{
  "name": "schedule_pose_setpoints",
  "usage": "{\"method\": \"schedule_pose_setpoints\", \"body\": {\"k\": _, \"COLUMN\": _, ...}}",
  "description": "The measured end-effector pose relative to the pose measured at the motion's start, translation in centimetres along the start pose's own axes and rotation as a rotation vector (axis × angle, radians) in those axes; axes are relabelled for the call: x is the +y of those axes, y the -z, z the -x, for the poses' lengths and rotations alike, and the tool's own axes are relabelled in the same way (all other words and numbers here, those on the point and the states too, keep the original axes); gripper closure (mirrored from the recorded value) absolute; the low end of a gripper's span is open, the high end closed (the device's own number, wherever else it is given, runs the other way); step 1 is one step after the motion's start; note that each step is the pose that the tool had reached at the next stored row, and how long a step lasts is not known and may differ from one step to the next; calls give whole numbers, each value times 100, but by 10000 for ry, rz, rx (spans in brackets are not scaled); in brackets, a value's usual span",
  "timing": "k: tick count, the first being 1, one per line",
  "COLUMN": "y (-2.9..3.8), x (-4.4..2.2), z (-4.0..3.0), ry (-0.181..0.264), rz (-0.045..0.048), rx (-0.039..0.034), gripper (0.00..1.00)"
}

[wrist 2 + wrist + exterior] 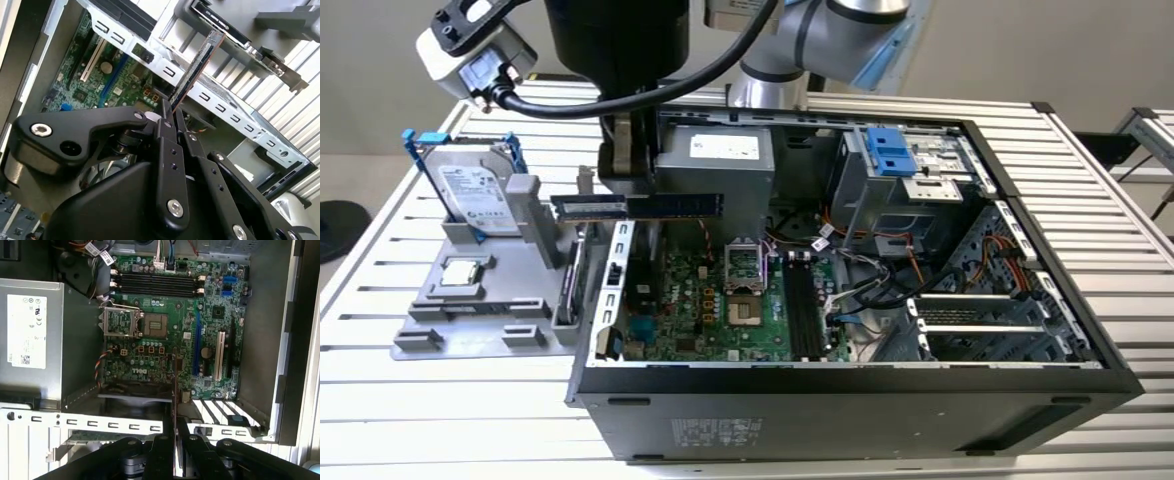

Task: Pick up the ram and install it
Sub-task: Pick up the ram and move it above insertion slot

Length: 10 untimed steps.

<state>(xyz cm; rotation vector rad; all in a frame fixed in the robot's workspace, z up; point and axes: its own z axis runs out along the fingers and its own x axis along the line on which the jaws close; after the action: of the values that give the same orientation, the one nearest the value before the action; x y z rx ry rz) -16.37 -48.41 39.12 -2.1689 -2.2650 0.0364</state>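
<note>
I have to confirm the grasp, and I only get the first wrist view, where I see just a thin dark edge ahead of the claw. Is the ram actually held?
Observer: Yes. In the exterior view the claw is shut on the ram, which hangs with its long edge level.
Operator: Where is it over the computer?
Observer: Above the case's wall on the exterior view's left, well apart from the memory slots.
Operator: What sits beside the case there?
Observer: A hard drive stands upright in a grey holder on the table.
</note>
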Motion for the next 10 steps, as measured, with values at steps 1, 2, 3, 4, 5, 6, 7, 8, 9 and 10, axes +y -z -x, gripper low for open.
{"method": "schedule_pose_setpoints", "body": {"k": 1, "y": 0, "x": 13, "z": 1, "ry": 0, "rz": 0, "rx": 0, "gripper": 100}}
{"method": "schedule_pose_setpoints", "body": {"k": 2, "y": 1, "x": 26, "z": 1, "ry": 0, "rz": -1, "rx": -1, "gripper": 100}}
{"method": "schedule_pose_setpoints", "body": {"k": 3, "y": 1, "x": 40, "z": 2, "ry": 0, "rz": -1, "rx": -1, "gripper": 100}}
{"method": "schedule_pose_setpoints", "body": {"k": 4, "y": 1, "x": 55, "z": 2, "ry": 0, "rz": 0, "rx": 0, "gripper": 100}}
{"method": "schedule_pose_setpoints", "body": {"k": 5, "y": 1, "x": 70, "z": 3, "ry": -1, "rz": 0, "rx": 0, "gripper": 100}}
{"method": "schedule_pose_setpoints", "body": {"k": 6, "y": 2, "x": 83, "z": 3, "ry": 0, "rz": -1, "rx": -1, "gripper": 100}}
{"method": "schedule_pose_setpoints", "body": {"k": 7, "y": 2, "x": 95, "z": 4, "ry": 0, "rz": -1, "rx": 0, "gripper": 100}}
{"method": "schedule_pose_setpoints", "body": {"k": 8, "y": 3, "x": 106, "z": 4, "ry": 0, "rz": -1, "rx": -1, "gripper": 100}}
{"method": "schedule_pose_setpoints", "body": {"k": 9, "y": 3, "x": 116, "z": 4, "ry": 0, "rz": -1, "rx": -1, "gripper": 100}}
{"method": "schedule_pose_setpoints", "body": {"k": 10, "y": 3, "x": 127, "z": 5, "ry": 0, "rz": 0, "rx": 0, "gripper": 100}}
